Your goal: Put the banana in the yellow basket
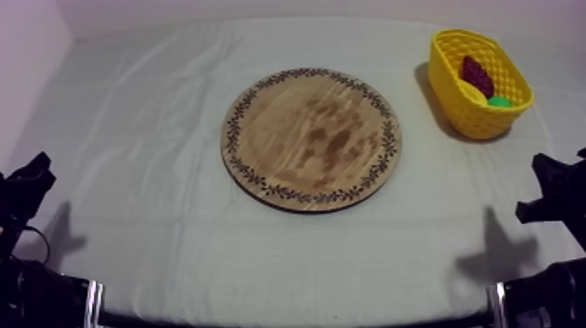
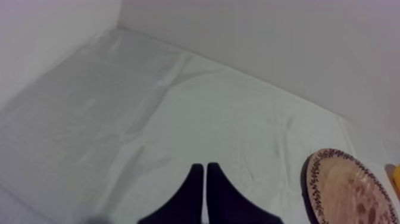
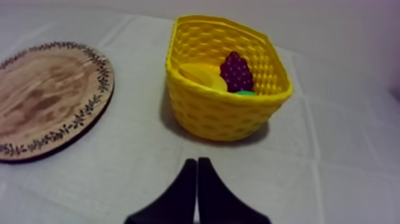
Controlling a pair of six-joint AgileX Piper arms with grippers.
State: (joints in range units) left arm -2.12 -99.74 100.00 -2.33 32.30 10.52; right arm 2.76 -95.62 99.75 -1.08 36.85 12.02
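Note:
The round wooden board [image 1: 311, 138] lies bare at the table's middle, and its patterned rim [image 2: 348, 190] edges into the left wrist view. The yellow basket [image 1: 477, 82] stands at the far right. Inside the basket [image 3: 223, 74] I see the banana [image 3: 202, 76], a bunch of purple grapes [image 3: 237, 71] and a bit of green fruit [image 3: 245, 92]. My left gripper [image 2: 205, 170] is shut, a narrow wedge over bare cloth. My right gripper [image 3: 197, 164] is shut too, pointing at the basket from a short way in front of it. Both arms sit low at the table's near corners.
The grey-white cloth [image 1: 157, 131] covers the table, with a pale wall behind it and at the left. My left arm [image 1: 24, 187] and right arm [image 1: 558, 196] rest at the near edges.

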